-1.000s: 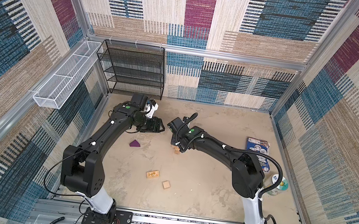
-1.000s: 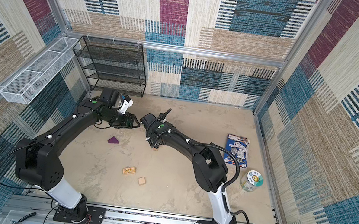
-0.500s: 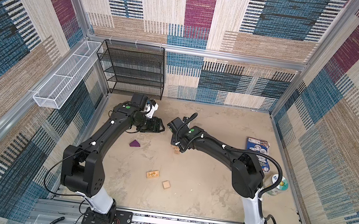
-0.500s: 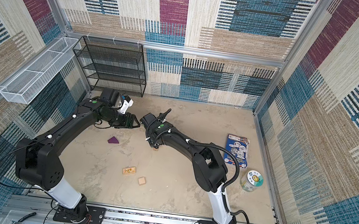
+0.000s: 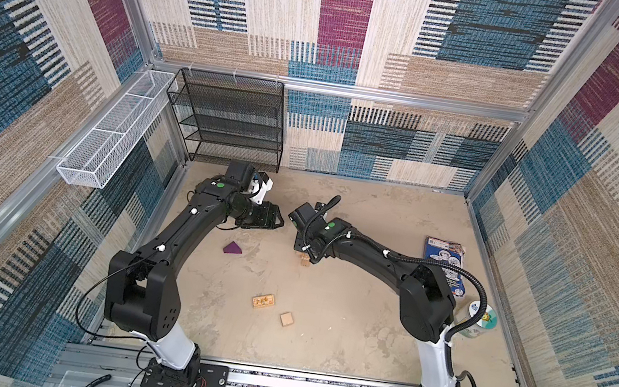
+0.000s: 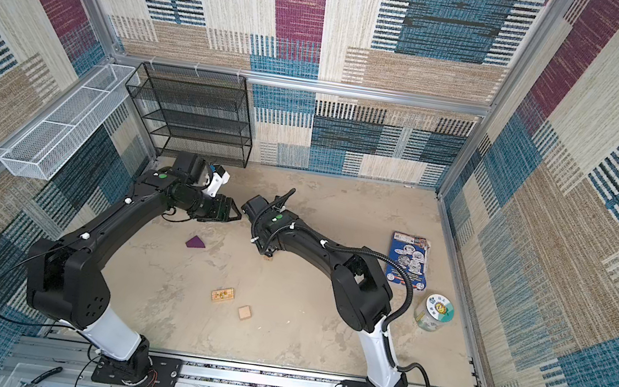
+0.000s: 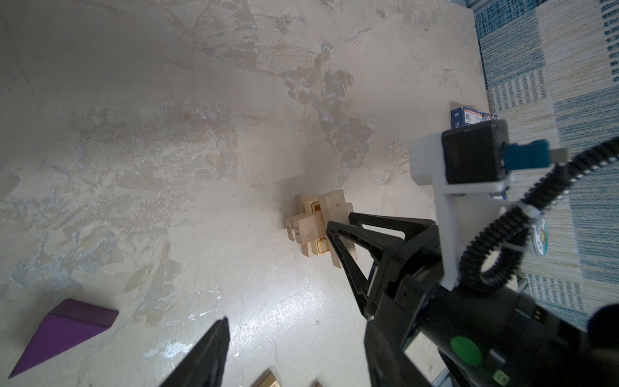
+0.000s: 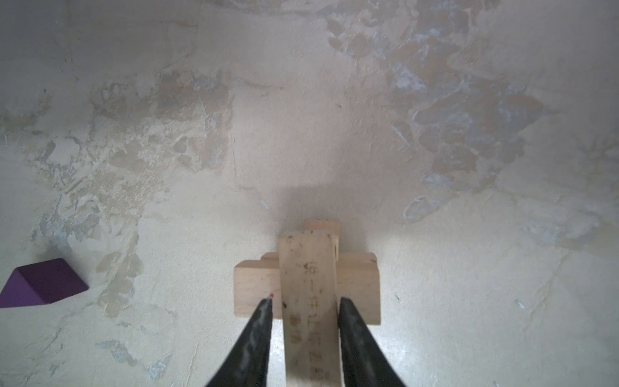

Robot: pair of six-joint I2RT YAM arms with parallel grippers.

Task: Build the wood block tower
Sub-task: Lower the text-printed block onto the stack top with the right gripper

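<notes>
Right gripper (image 8: 306,298) straddles the top block (image 8: 306,261) of the tower (image 7: 311,228), jaws slightly off it. Left gripper (image 5: 279,217) hangs spread, empty.

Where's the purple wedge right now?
In both top views the purple wedge lies flat on the table, left of centre, between the left arm and the tower.

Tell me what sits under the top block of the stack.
A plain block lies crosswise right under the top block. Only the ends of lower blocks peek out past these two. Their middles are covered, as is the spot where the stack meets the table.
</notes>
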